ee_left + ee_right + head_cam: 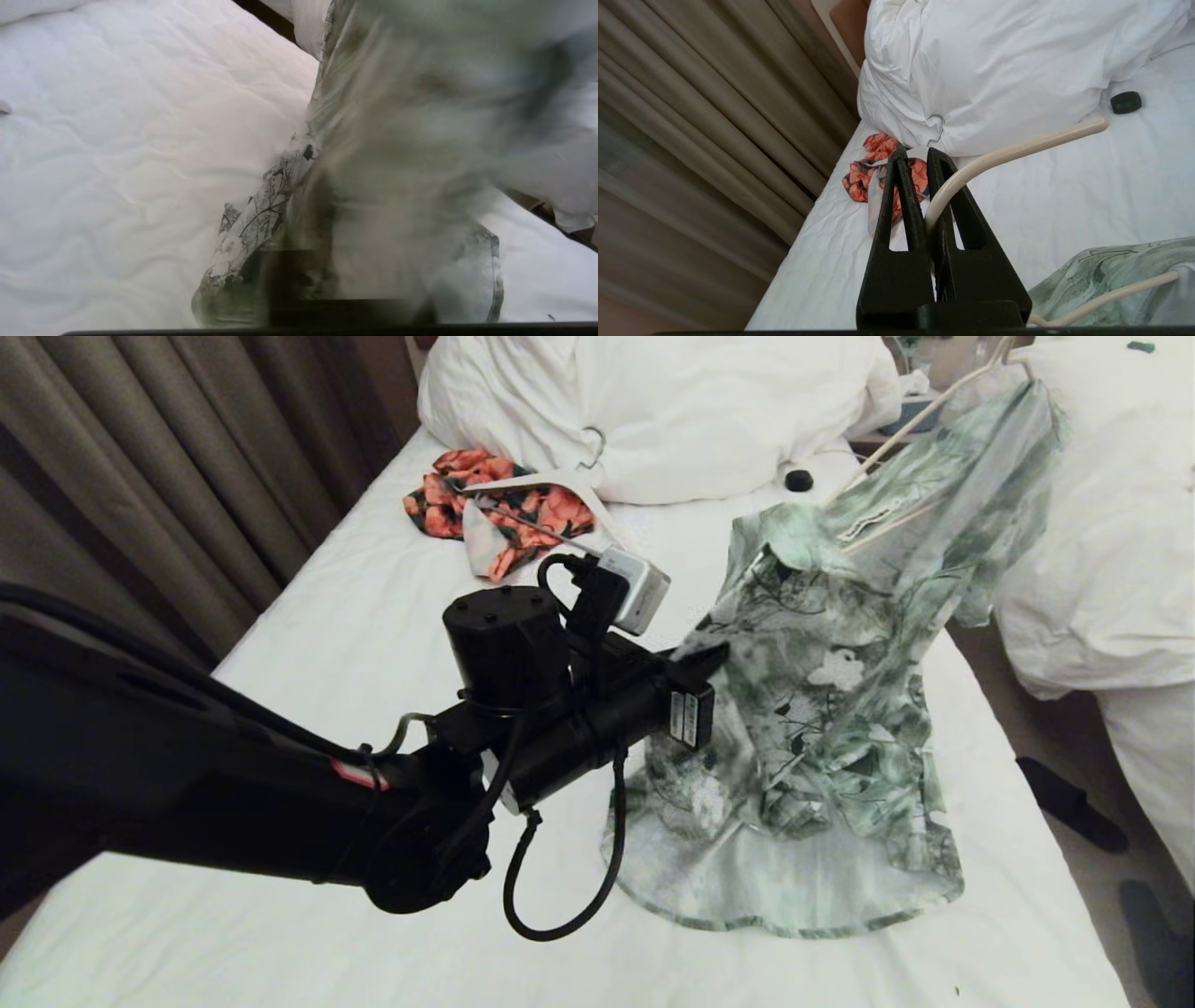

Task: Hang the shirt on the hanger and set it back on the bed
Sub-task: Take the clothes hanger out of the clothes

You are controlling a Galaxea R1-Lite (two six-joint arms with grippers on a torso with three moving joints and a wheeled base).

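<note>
Item, head view: the shirt [822, 709], green-and-white printed cloth, hangs in the air from the hanger [920, 420], with its hem trailing onto the bed [355, 616]. My left gripper [700, 658] sits at the garment's side edge, jaws pinched tight on a fold of the fabric just ahead of it; beyond it, toward the pillows, lie an orange floral garment [495, 504] under a flat white hanger [551, 485], and a small black object [798, 480]. The right gripper itself is out of this view; the hanger rises up and away toward where it would be. Item, left wrist view: the shirt [261, 210] fills the space directly ahead of the fingers, too blurred to show the pinch; the bed [117, 140] spreads below it. Item, right wrist view: my right gripper [927, 158] is clamped narrow on the hanger [1017, 149], whose cream hook curves out past the fingertips, with the shirt [1101, 275] draped just below and to the side. Handling, my judgement: the cloth is light, limp and likely slippery, so I hold it at hem or seam; the hanger is thin, stiff and may flex, best gripped at the neck under the hook.
</note>
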